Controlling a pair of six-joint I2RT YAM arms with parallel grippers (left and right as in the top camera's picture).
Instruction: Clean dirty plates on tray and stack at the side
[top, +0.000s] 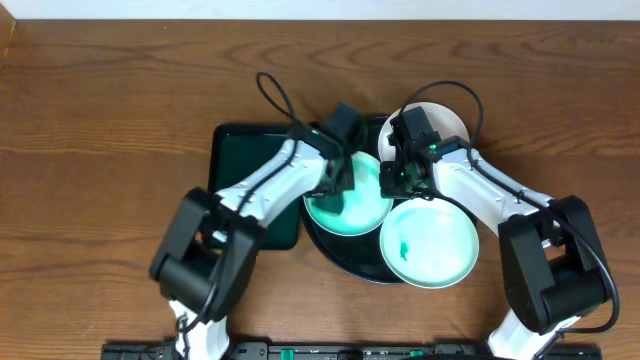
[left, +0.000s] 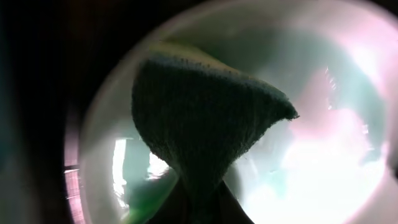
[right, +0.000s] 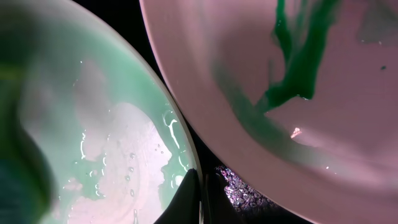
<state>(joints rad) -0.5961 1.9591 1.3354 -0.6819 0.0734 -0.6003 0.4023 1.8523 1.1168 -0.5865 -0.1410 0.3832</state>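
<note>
On the black tray (top: 335, 252), our left jaws grip a sponge (left: 199, 118) over the middle mint plate (top: 365, 210); our right jaws, narrow, pinch its rim. A white plate (top: 450, 118) and a smeared mint plate (top: 440, 245) share the tray.

No writing, label, brand, number or sign can be read anywhere in these three views.

3 plates (top: 440, 250) on black tray (top: 333, 254), 2 green-smeared
</note>
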